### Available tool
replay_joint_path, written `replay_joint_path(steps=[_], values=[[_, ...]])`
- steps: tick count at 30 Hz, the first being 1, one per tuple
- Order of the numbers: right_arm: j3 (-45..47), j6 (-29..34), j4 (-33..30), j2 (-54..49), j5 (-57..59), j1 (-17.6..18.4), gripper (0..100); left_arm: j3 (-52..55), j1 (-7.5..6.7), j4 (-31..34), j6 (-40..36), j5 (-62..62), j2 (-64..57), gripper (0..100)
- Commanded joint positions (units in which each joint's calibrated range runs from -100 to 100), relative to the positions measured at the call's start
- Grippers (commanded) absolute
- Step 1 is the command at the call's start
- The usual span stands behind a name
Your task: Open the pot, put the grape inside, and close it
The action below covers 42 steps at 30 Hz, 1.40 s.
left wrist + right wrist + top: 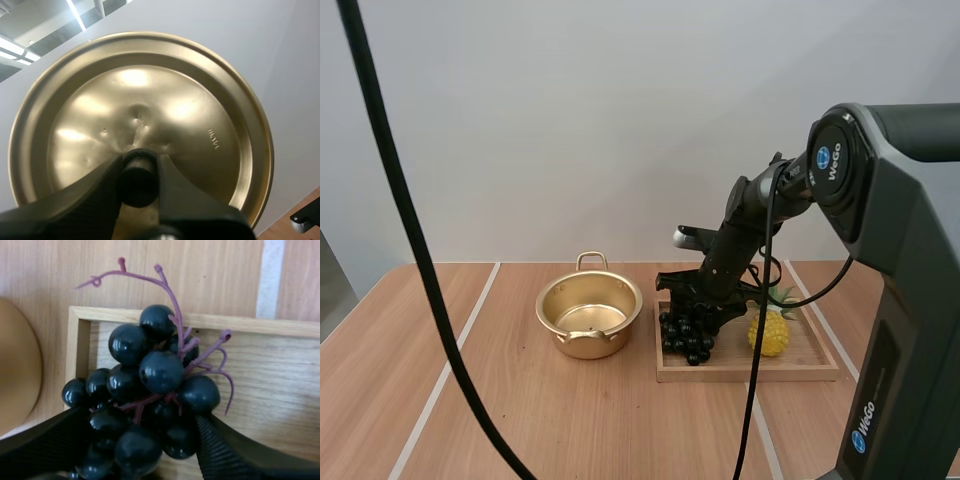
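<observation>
Pot (582, 346) is seen uncovered near the middle of the bench (520, 420), one handle turned to the far edge and one to the near edge. Nothing is seen inside it. Just off its right side, a wooden tray (740, 375) lies on the right half of the bench.

Grapes (688, 336) are found at the left end of the tray, close to its left rim; a small pineapple (769, 333) is noted toward the tray's right half, apart from the bunch. The right tool (698, 312) is lowered onto the bunch.

In the right wrist view the right tool (137, 440) is seen open around the grapes (150, 385), one ribbed finger on each side of the lower berries. The stem points toward the tray's (200, 320) far left corner. Whether the bunch rests on the tray floor or hangs just above it cannot be told.

In the left wrist view the lid (150, 110) is held clear of the bench, knob side facing the camera. The left tool (140, 170) is clamped narrowly on the black knob (137, 185).
</observation>
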Motion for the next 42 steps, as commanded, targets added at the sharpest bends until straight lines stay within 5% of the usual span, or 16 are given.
replay_joint_path(steps=[1,13,16,17,30,42], values=[[0.46,-0.6,-1.3,1.48,-1.5,0.28,100,-0.26,-0.04,-1.24,0.07,-0.67,-0.14,0],[0.46,-0.6,-2.11,1.58,-1.7,0.28,100,-0.26,-0.04,-1.24,0.07,-0.67,-0.14,0],[0.46,-0.6,-2.11,1.58,-1.7,0.28,15,-0.26,-0.04,-1.24,0.07,-0.67,-0.14,0],[0.46,-0.6,-2.11,1.58,-1.7,0.28,0,-0.26,-0.04,-1.24,0.07,-0.67,-0.14,0],[0.33,-0.49,-2.11,0.7,-2.16,0.28,0,-0.26,-0.04,-1.24,0.07,-0.67,-0.14,0],[0.33,-0.49,-1.76,-13.18,-1.56,0.28,0,-0.26,-0.04,-1.24,0.28,-1.8,-0.14,0]])
